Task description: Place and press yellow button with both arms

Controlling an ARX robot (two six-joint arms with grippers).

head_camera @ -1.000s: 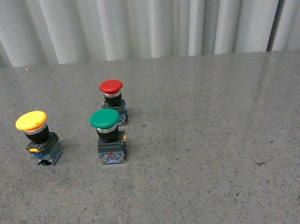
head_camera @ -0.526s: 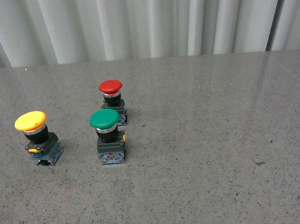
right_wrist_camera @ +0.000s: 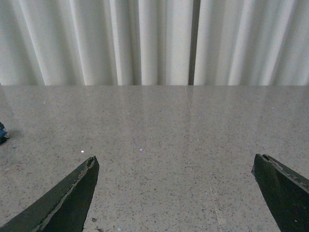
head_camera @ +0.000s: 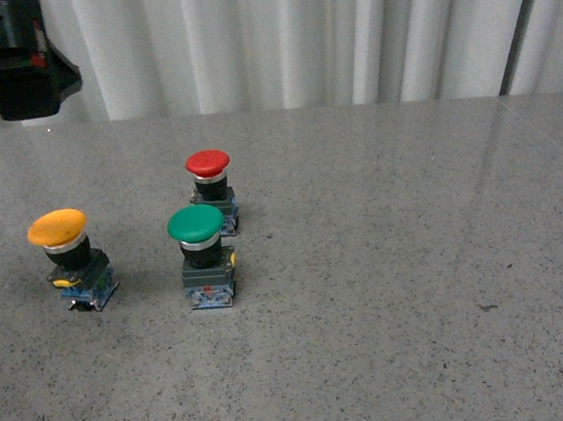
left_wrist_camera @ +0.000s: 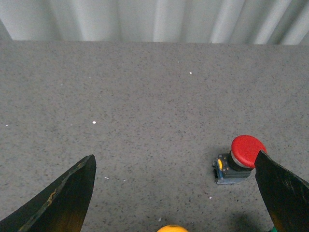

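The yellow button [head_camera: 67,259] stands cap up on the grey speckled counter [head_camera: 395,289], near its left edge and well short of the far edge. The green button [head_camera: 203,257] stands apart from it toward the middle of the counter. The red button [head_camera: 211,189] is just behind the green one, nearer the far edge.

A black part of the left arm [head_camera: 18,63] hangs high over the far left corner of the counter, in front of the white curtain [head_camera: 297,39]. In its wrist view the left gripper [left_wrist_camera: 176,157] is spread wide and holds nothing, tilted down over the counter. A sliver of the yellow cap shows between its fingers [left_wrist_camera: 63,200].

The right gripper [right_wrist_camera: 176,157] is also spread wide and empty, low over bare counter and pointing toward the far edge.
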